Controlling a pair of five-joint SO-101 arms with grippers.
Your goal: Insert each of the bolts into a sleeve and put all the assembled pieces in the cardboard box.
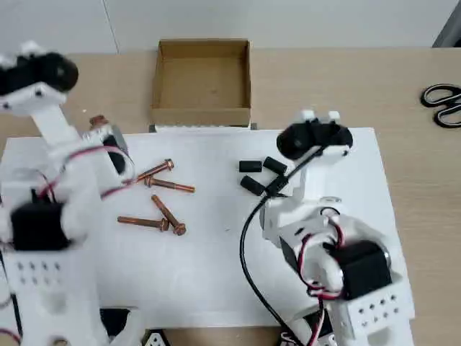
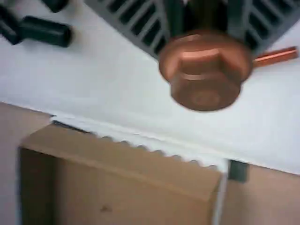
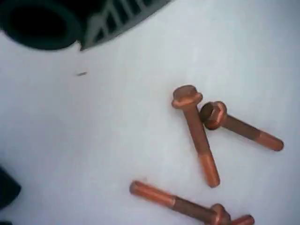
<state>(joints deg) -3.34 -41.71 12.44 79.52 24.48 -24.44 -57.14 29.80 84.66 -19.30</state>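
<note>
Mating the parts well means, I judge, lining the bolt's axis with the sleeve's open bore before pushing slowly. The left pincer (image 2: 194, 21) is clamped on a bolt (image 2: 205, 75), upper centre of the left wrist view with its head facing the camera. The right pincer (image 3: 65, 35) seems closed on a black sleeve (image 3: 40, 23), upper left of its view. Outward, in the high view, loose bolts (image 1: 168, 214) lie left of centre, spare sleeves (image 1: 250, 166) near centre, and the cardboard box (image 1: 164, 83) sits at top centre on the counter (image 1: 374, 86).
</note>
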